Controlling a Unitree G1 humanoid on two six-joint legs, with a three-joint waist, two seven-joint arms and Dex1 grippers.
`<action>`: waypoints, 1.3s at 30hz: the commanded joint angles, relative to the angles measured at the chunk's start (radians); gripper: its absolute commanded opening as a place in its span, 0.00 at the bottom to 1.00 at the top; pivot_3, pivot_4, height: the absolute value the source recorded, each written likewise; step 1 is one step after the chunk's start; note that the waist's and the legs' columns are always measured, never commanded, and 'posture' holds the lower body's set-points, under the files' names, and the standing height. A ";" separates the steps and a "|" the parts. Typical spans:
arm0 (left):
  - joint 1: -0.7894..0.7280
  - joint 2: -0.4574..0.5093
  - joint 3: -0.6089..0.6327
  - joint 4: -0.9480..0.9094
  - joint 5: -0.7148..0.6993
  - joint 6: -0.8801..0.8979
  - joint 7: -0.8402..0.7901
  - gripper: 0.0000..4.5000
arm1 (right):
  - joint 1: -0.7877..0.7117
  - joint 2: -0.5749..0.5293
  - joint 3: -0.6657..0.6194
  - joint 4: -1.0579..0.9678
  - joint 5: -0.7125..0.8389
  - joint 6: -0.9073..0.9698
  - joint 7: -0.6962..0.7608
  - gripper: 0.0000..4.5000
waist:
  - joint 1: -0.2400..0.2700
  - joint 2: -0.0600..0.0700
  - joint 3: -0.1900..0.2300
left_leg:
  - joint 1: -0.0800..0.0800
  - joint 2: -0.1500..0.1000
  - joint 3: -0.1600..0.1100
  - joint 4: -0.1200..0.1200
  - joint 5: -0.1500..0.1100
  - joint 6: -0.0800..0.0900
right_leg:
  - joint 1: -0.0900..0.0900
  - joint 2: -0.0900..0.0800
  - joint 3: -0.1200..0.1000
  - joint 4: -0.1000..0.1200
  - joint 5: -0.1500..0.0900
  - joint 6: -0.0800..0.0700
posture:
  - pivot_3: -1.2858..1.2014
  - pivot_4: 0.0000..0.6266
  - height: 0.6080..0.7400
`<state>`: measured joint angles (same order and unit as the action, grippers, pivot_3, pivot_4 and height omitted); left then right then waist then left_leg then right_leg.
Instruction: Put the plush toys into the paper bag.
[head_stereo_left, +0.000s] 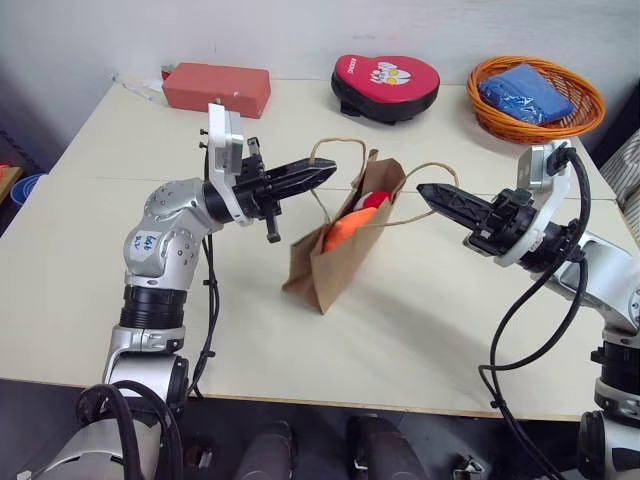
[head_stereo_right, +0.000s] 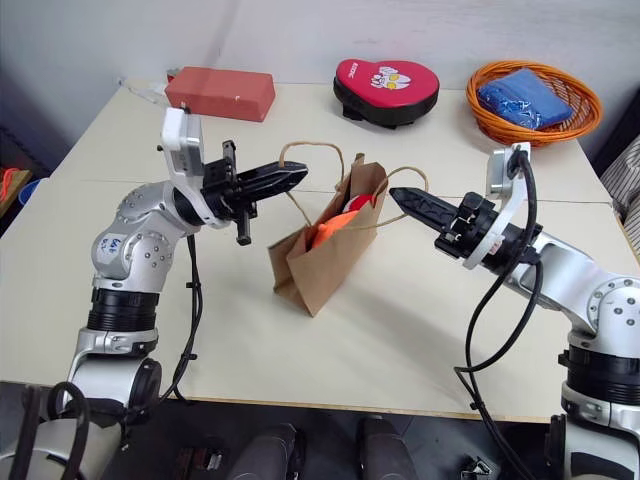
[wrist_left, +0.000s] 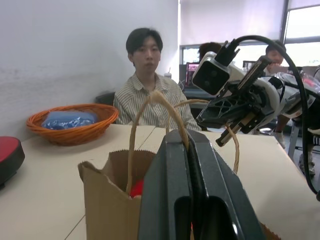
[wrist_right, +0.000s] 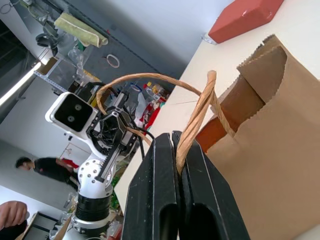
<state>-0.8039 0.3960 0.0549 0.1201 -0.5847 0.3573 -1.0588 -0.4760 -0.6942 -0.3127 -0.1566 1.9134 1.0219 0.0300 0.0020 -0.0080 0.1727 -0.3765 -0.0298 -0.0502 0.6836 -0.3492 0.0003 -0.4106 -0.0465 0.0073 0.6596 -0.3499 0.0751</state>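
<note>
The brown paper bag (head_stereo_left: 331, 268) stands tilted in the middle of the table, its mouth open upward. Inside it lie the plush toys: the orange one (head_stereo_left: 344, 231) and, behind it, the red-and-white one (head_stereo_left: 376, 199). My left gripper (head_stereo_left: 326, 172) is shut on one twine handle (wrist_left: 150, 102) and points right. From the other side my right gripper (head_stereo_left: 427, 190) is shut on the second twine handle (wrist_right: 199, 117) and points left. The two grippers face each other over the bag. I cannot tell whether the bag's bottom touches the table.
At the back of the table (head_stereo_left: 450, 330) are a red box (head_stereo_left: 216, 88), a red heart-shaped pad (head_stereo_left: 386, 84) and an orange wicker basket (head_stereo_left: 580, 105) holding a blue cloth bundle (head_stereo_left: 524, 94). A person in a striped shirt (wrist_left: 148, 100) sits beyond the table's right end.
</note>
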 joint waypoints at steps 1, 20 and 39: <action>0.016 0.037 0.012 -0.060 0.017 0.003 0.021 0.14 | 0.018 -0.061 -0.037 -0.094 0.059 0.058 0.139 0.20 | -0.001 0.000 0.000 | 0.000 0.000 0.000 0.000 0.000 0.000 | 0.000 0.000 0.000 0.000 0.000 0.000 | 0.52 0.24 1.00; 0.458 0.334 0.204 -0.405 -0.103 0.223 0.053 1.00 | 0.407 -0.189 0.094 -0.291 -1.046 -0.471 0.855 0.69 | -0.002 0.001 0.000 | 0.002 0.000 0.000 -0.002 -0.001 0.001 | 0.001 0.000 0.001 -0.003 0.000 0.000 | 0.52 0.24 1.00; 0.574 0.002 -0.017 -0.644 0.030 0.180 0.497 1.00 | 0.169 0.217 0.529 -0.142 -1.531 -0.772 0.832 0.00 | -0.002 0.001 0.001 | 0.005 -0.001 0.000 -0.001 0.000 -0.001 | 0.001 0.000 0.002 -0.001 0.000 0.000 | 0.52 0.24 1.00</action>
<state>-0.2201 0.4039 0.0423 -0.5016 -0.5688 0.5591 -0.5773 -0.2937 -0.4915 0.2145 -0.2870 0.3939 0.2764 0.8688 -0.0002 -0.0070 0.1733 -0.3713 -0.0308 -0.0497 0.6829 -0.3495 -0.0011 -0.4096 -0.0461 0.0089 0.6590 -0.3500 0.0749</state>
